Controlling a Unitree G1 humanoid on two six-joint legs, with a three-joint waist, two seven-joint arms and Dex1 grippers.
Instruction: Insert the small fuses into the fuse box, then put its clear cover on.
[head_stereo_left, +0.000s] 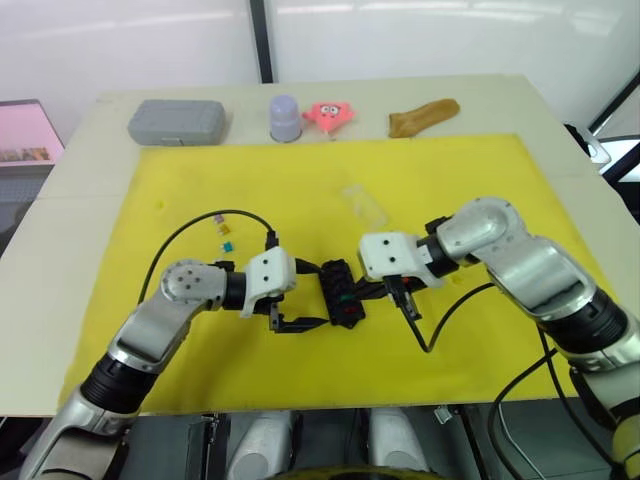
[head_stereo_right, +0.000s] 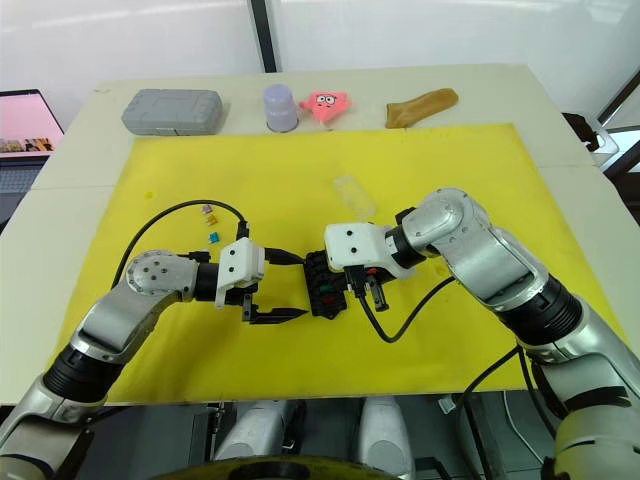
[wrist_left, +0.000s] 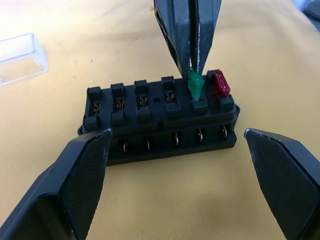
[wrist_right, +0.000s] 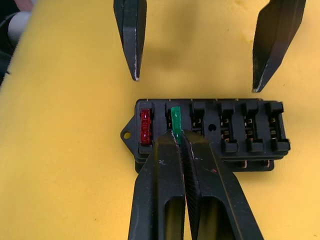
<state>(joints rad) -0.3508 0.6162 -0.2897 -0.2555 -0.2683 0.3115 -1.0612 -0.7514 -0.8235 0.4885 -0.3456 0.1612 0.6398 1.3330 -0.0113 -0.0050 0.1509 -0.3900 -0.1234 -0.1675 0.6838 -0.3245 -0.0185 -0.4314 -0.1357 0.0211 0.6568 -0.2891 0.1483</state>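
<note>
1. Black fuse box (head_stereo_left: 340, 293) lying flat near the middle of the yellow mat (head_stereo_left: 300, 180), between the 2 grippers, slots facing up.
2. In the box: 1 red fuse (wrist_right: 145, 126) seated in the end slot; 1 green fuse (wrist_right: 175, 120) in the slot beside it, standing tilted and partly in. Other slots visible in the wrist views holding only metal contacts.
3. Right gripper (wrist_right: 182, 142) with fingers pressed together, clamped on the green fuse from above, right over its slot.
4. Left gripper (wrist_left: 175, 145) with fingers spread wide apart, gripping nothing, low over the mat just beside the long side of the box; 1 fingertip (wrist_left: 97, 150) near each end of the box, not touching it as far as can be seen.
5. Clear cover (head_stereo_left: 363, 204) lying on the mat beyond the box, well apart from both grippers.
6. Loose fuses (head_stereo_left: 224, 230) in a small cluster on the mat on the left, beyond the left arm; tan, teal and a pale one to be made out.
7. Along the far edge of the table (head_stereo_left: 80, 170), off the mat: grey case (head_stereo_left: 176, 121), closed; lilac cup (head_stereo_left: 285, 117) upside down; pink star toy (head_stereo_left: 331, 114); tan lump (head_stereo_left: 424, 116).
</note>
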